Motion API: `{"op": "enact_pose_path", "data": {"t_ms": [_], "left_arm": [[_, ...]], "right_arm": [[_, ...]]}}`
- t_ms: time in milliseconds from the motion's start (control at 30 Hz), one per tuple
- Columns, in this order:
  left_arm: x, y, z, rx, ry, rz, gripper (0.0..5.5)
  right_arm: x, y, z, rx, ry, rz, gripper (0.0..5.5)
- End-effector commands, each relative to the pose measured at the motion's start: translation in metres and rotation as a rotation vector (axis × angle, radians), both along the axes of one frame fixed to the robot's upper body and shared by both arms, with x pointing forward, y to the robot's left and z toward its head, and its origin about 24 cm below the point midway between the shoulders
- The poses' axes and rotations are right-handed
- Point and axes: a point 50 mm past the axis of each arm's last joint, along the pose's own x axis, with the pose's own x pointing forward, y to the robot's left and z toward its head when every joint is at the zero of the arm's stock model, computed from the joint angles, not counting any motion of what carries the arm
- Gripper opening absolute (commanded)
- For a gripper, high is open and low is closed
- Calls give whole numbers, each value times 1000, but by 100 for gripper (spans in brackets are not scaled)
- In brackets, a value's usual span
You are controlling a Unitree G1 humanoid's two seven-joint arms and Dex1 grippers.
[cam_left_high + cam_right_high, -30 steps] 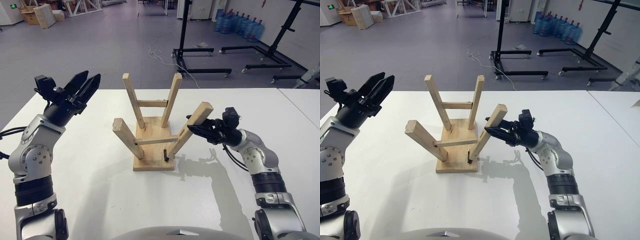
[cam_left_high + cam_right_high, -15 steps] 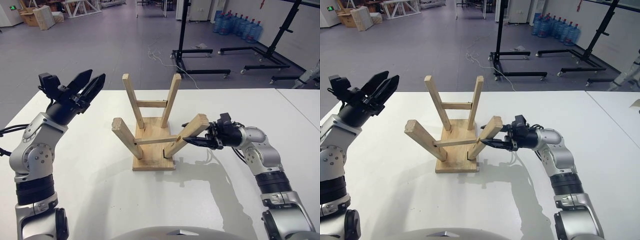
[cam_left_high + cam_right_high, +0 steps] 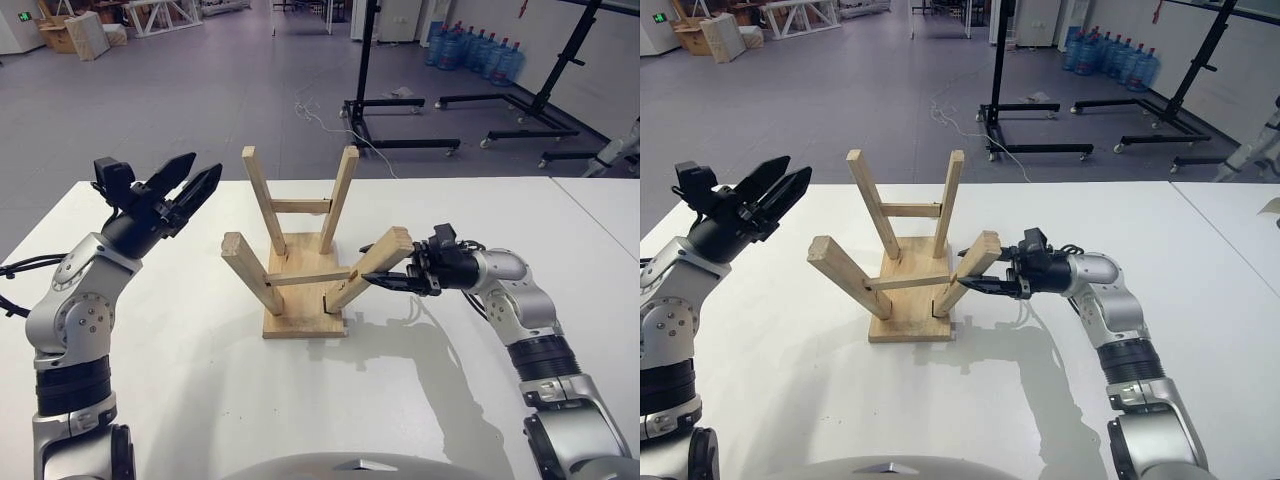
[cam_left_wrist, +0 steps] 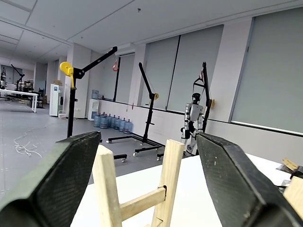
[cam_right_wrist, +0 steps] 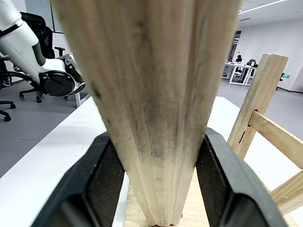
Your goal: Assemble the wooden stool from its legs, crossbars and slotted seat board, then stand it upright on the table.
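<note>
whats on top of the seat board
Four legs rise from the seat board, paired by two crossbars; the right gripper clamps the near right leg. The board under their feet is bare.

Silver-grey arms (image 3: pixel 72 305), black cables (image 3: pixel 14 266), black left pincer (image 3: pixel 204 166), right pincer (image 3: pixel 368 264)

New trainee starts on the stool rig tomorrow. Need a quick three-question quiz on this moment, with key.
1. True or false: the stool stands upright on its legs on the table.
2. What does the right gripper hold? A) a crossbar B) the near right leg C) the far left leg D) nothing
3. Fill in: the left gripper hangs beside the stool, touching nothing, with its fingers ____.

Key
1. False: the stool rests upside down on its seat board on the table, legs pointing up.
2. B: the fingers sit on both sides of that leg.
3. open
</note>
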Motion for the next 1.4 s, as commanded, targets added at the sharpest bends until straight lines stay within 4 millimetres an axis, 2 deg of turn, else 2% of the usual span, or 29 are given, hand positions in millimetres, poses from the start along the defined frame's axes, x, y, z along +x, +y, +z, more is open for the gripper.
{"op": "enact_pose_path", "data": {"t_ms": [33, 267, 467, 600, 767, 1100, 1400], "left_arm": [[1, -2, -5, 16, 11, -2, 364], [0, -7, -8, 38, 15, -19, 364], [-15, -19, 2, -19, -18, -185, 364], [-21, -31, -11, 42, 32, -251, 364], [-10, -37, -30, 112, 120, -212, 364], [-16, -47, -42, 122, 160, -311, 364], [-15, -44, -44, 153, 164, -324, 364]], "right_arm": [[0, 4, -18, -99, 82, -3, 204], [5, 8, -15, -115, 109, 30, 204], [8, 9, -14, -120, 110, 32, 204], [7, 9, -15, -116, 110, 32, 204], [6, 11, -15, -114, 109, 41, 204], [5, 15, -16, -103, 111, 45, 204], [7, 14, -19, -48, 94, 60, 204]]}}
